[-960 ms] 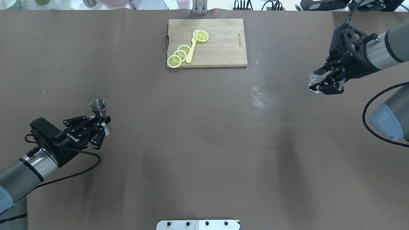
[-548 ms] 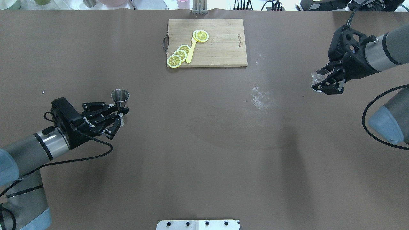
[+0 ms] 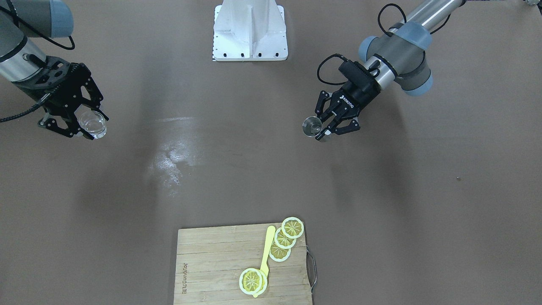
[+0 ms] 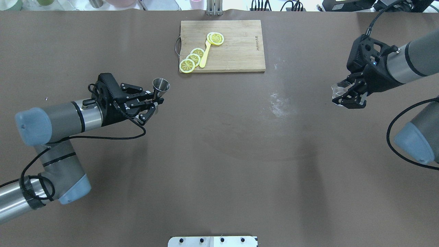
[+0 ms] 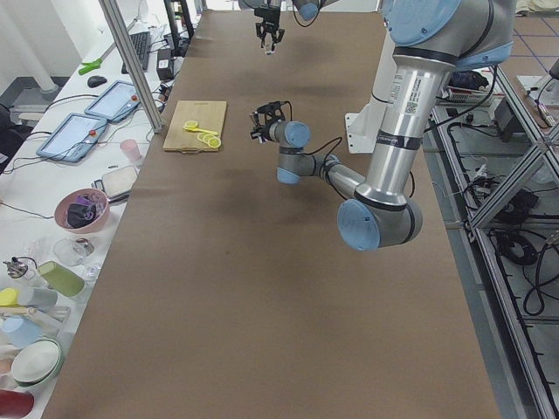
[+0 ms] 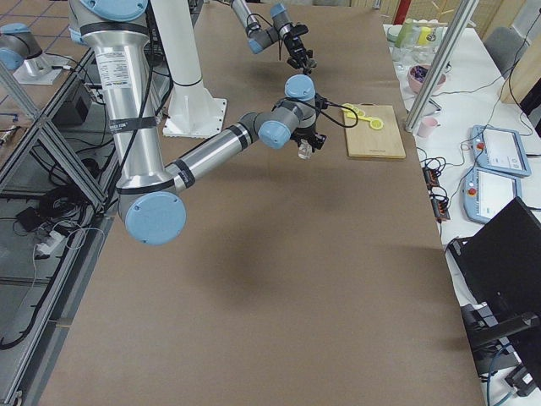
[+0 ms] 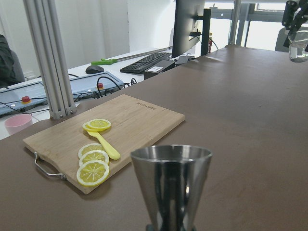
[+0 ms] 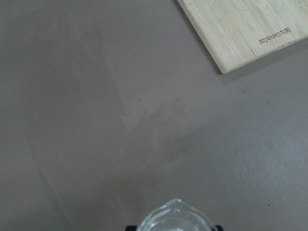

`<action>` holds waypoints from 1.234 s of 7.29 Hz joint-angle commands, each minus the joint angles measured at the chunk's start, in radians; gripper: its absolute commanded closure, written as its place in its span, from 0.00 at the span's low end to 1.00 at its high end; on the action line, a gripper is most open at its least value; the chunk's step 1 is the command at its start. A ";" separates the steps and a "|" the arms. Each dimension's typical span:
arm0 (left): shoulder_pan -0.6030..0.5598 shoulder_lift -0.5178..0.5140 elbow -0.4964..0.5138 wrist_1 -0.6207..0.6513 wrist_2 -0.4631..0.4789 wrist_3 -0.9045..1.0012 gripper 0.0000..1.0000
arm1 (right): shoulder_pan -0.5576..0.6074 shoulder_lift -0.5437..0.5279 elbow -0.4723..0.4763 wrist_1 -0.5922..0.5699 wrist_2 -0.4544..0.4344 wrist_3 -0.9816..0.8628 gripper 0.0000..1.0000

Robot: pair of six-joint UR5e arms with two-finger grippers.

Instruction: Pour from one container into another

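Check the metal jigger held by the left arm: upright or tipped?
Upright. The jigger shows a level rim and vertical body in the left wrist view, clamped in the left gripper.

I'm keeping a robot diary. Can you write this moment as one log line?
left gripper: shut on jigger, upright | right gripper: shut on glass | containers far apart | pour not started

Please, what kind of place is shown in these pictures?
Probably a robotics laboratory, not a kitchen: control tablets and a keyboard lie beside the brown table, and an aluminium post stands at its edge.
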 commanded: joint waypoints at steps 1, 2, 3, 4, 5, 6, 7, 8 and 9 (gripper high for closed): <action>-0.061 -0.143 0.148 0.032 -0.148 0.099 1.00 | -0.010 0.019 0.012 -0.068 -0.028 0.002 1.00; -0.068 -0.199 0.194 0.055 -0.188 0.137 1.00 | -0.016 0.028 0.018 -0.067 -0.058 0.004 1.00; -0.068 -0.270 0.265 0.055 -0.221 0.186 1.00 | -0.016 0.030 0.035 -0.067 -0.060 0.004 1.00; -0.069 -0.329 0.312 0.055 -0.239 0.196 1.00 | -0.033 0.033 0.032 -0.069 -0.059 0.004 1.00; -0.068 -0.374 0.351 0.056 -0.266 0.196 1.00 | -0.047 0.035 0.029 -0.069 -0.060 0.004 1.00; -0.062 -0.404 0.391 0.059 -0.274 0.220 1.00 | -0.066 0.070 0.019 -0.079 -0.063 0.005 1.00; -0.048 -0.433 0.420 0.059 -0.274 0.298 1.00 | -0.080 0.119 0.012 -0.155 -0.063 0.010 1.00; -0.025 -0.460 0.434 0.059 -0.275 0.312 1.00 | -0.080 0.180 0.009 -0.259 -0.063 0.016 1.00; 0.001 -0.492 0.451 0.056 -0.276 0.317 1.00 | -0.090 0.196 0.002 -0.285 -0.065 0.033 1.00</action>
